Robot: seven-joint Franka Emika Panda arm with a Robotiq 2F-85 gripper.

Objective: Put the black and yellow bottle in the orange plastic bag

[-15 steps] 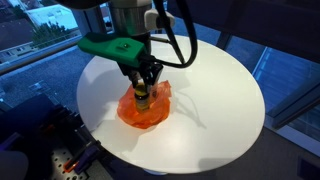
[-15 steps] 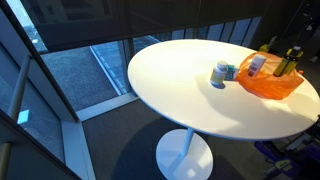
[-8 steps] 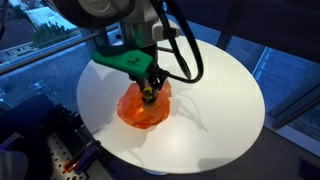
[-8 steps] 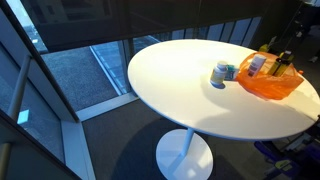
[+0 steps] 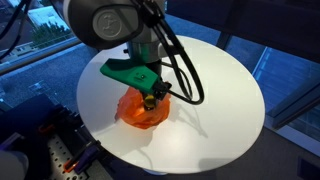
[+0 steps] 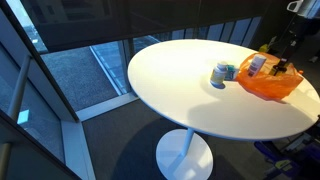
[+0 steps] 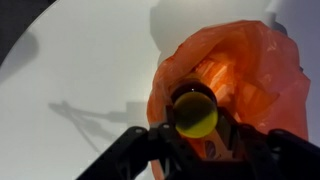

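Note:
The black bottle with a yellow cap (image 7: 196,113) stands upright between my gripper's (image 7: 198,138) fingers, which are shut on it. In the wrist view the bottle is over the open mouth of the orange plastic bag (image 7: 252,70). In an exterior view the gripper (image 5: 152,94) holds the bottle (image 5: 148,98) low at the top of the bag (image 5: 140,112) on the round white table (image 5: 220,90). The bag (image 6: 268,85) and the bottle (image 6: 283,68) also show at the table's far edge in an exterior view. The bottle's lower part is hidden by the bag.
A small blue and white container (image 6: 221,74) stands on the table beside the bag. The table (image 6: 190,90) is on a single pedestal near glass walls. Robot cables (image 5: 185,70) hang over the table behind the bag.
The arm has shifted a little sideways, and the gripper with the bottle has come down lower into the bag's mouth. The bag and the small container have stayed put.

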